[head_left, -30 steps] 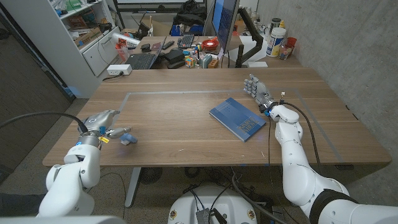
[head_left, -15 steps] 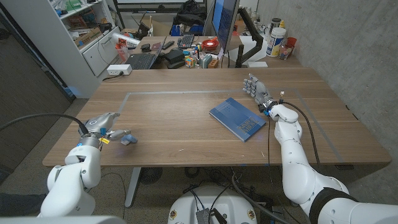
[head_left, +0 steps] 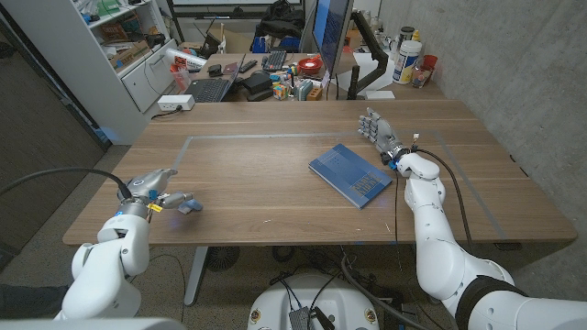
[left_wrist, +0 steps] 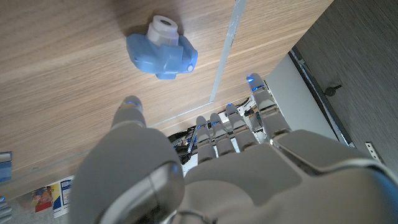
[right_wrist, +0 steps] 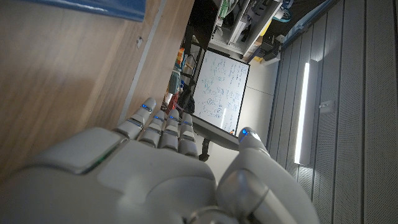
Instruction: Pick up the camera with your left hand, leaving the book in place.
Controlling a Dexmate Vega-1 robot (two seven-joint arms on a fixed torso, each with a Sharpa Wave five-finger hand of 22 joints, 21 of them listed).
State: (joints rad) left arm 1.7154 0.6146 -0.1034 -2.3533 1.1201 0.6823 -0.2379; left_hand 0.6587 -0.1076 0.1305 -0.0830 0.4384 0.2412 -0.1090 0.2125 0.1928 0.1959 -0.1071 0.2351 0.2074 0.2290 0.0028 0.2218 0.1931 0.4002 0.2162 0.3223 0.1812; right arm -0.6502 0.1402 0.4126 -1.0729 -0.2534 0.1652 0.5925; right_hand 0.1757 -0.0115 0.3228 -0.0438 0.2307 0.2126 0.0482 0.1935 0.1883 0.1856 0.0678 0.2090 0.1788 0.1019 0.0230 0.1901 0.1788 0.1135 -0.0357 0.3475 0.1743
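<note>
While poised beside small blue camera (left_wrist: 163, 47) at near left table (head_left: 275, 174) edge: left hand (head_left: 151, 188) spread, holding nothing, ready to grasp. Right hand (head_left: 378, 131) spread beside book (head_left: 350, 174), clear of it.

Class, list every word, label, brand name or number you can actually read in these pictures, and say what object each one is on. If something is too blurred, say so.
Nothing can be read.
Blue book: pale print on the cover, too small to read.
Whiteboard: handwriting, too blurred to read.
Blue toy camera: no lettering visible.
Bottles and boxes on the far desk: labels too small to read.
</note>
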